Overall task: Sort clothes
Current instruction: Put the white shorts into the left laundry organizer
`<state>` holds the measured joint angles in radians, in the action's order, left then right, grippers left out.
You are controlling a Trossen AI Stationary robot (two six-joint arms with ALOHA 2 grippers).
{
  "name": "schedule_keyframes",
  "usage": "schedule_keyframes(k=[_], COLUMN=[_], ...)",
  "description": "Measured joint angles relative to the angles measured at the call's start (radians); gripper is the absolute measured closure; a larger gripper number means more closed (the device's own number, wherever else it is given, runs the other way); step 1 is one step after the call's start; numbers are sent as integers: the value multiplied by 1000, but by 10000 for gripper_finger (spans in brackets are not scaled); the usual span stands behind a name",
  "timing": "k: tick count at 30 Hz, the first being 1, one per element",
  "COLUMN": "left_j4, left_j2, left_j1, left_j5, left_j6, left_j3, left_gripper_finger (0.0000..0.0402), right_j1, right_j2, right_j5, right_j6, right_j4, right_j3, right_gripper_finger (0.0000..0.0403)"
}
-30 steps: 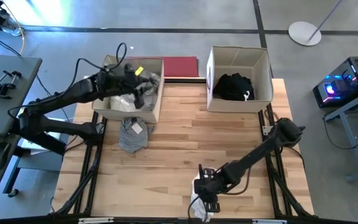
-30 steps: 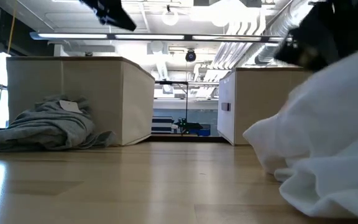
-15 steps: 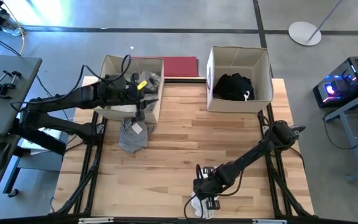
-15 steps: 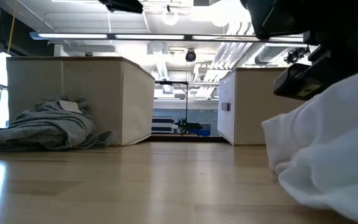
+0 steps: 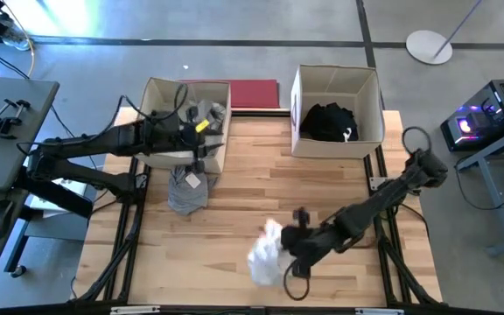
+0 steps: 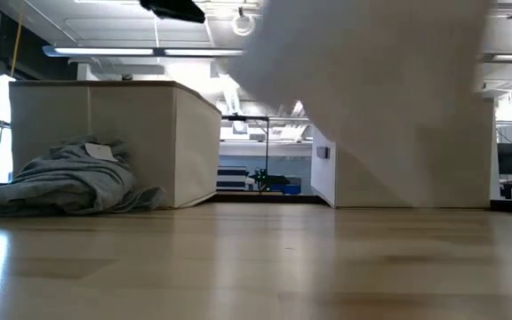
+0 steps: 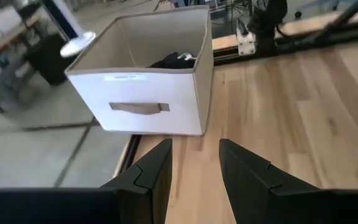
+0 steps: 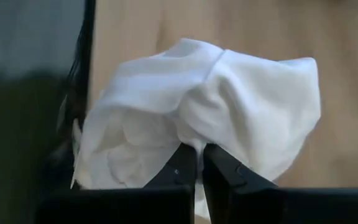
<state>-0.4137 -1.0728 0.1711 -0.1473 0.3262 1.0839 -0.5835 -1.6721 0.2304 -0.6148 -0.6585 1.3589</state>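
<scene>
**White garment lifted off the surface**

My left end effector (image 5: 201, 144) hovers open at the left box (image 5: 160, 92), above the grey garment (image 5: 186, 188). My right end effector (image 5: 291, 248) clamps the white garment (image 5: 265, 254), mid-surface.

You have two fabric boxes at the table's far edge: the left box (image 5: 151, 149) and the right box (image 5: 337, 86). A mat (image 5: 254, 93) lies between them, behind the table. A grey garment (image 5: 186, 190) lies on the table (image 5: 234, 219) just in front of the left box. Dark clothes (image 5: 329, 122) sit in the right box. Near the front edge, the right gripper (image 5: 291, 254) holds a white garment (image 5: 267, 255) above the table. The left gripper (image 5: 201, 144) hangs at the left box's front corner.
</scene>
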Motion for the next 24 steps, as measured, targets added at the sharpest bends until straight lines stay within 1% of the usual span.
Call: schedule_keyframes(k=[2,5,6,7,8,9,11,12,13,15,17,18,20,22,24], left_j4=[44,181,239,306,385,463,618,693,757,857,893,895,881,867,842], left_j2=[3,3,3,3,3,3,3,2,2,2,2,2,-2,-13,-33], left_j1=[-31,-94,-112,-132,-150,-167,-203,-220,-237,-269,-301,-316,-346,-371,-386], left_j5=[-1,4,4,4,5,8,9,10,10,11,11,11,11,30,85], left_j6=[70,130,132,133,132,132,131,132,133,130,124,123,123,125,139], left_j3=[-47,-135,-166,-200,-237,-276,-354,-392,-426,-486,-526,-541,-555,-562,-566], left_gripper_finger=[281,286,289,291,293,295,299,301,302,306,308,309,310,310,310], right_j1=[-1,-10,-8,-1,14,37,91,120,147,203,255,280,322,356,379], right_j2=[40,71,73,73,71,66,53,49,47,43,43,43,43,43,43], right_j5=[142,347,396,422,413,371,256,197,147,53,-15,-30,-23,33,93], right_j6=[73,224,277,323,363,388,420,436,441,434,410,397,363,326,298], right_j4=[30,98,129,155,175,197,253,296,352,521,724,845,1079,1300,1477], right_j3=[1,1,1,2,2,2,-13,-43,-87,-203,-328,-392,-498,-579,-632], right_gripper_finger=[401,402,402,402,402,402,402,402,402,402,402,403,403,403,403])
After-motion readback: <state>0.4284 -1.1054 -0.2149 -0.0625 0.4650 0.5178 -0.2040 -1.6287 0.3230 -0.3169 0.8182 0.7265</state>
